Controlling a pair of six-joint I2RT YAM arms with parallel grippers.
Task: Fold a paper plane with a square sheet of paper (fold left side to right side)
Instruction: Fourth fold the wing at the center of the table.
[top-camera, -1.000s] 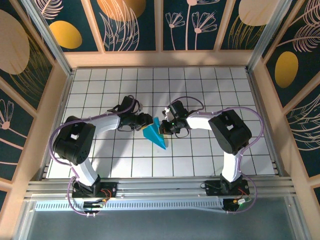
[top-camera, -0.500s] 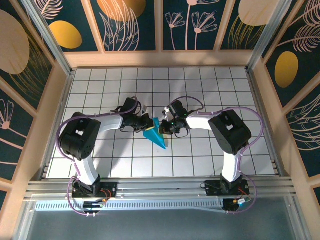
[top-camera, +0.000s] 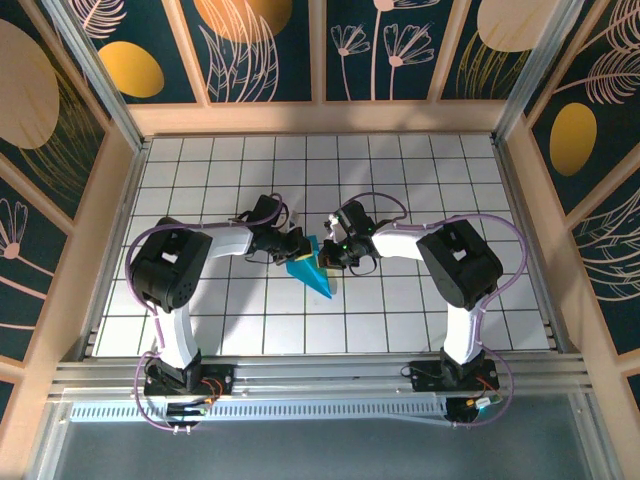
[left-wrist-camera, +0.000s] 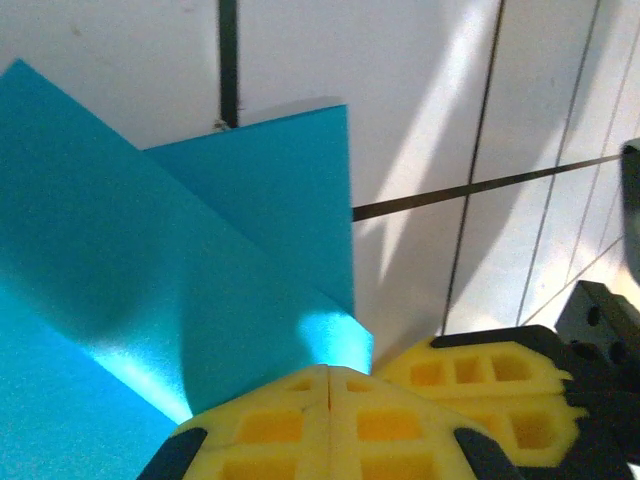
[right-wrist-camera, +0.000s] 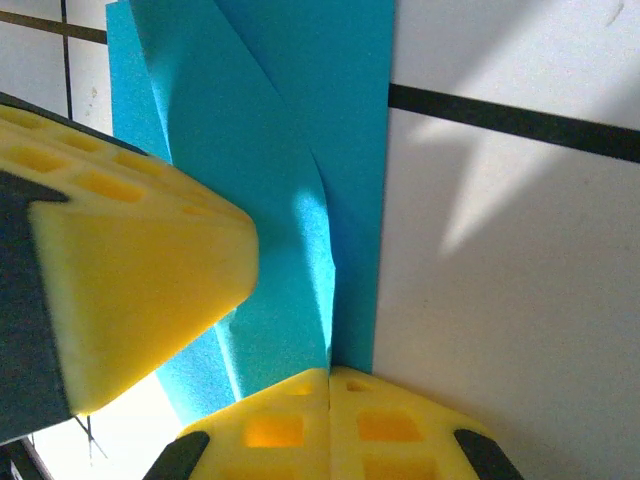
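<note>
Near the middle of the top view, we held the square sheet of paper (top-camera: 308, 268), creased to a point, from both sides.
Its tip, nearest us, aimed at the lower right; higher in the frame, at its wide end, our left gripper (top-camera: 301, 244) and right gripper (top-camera: 324, 251) were each clamped shut on a blue layer, yellow pads (left-wrist-camera: 270, 425) just beside each other. We judged the right pinch should anchor the centre crease while the left swung its flap over in a low arc, edges matched before pressing. Beyond lay the white tiled table (top-camera: 420, 180).
</note>
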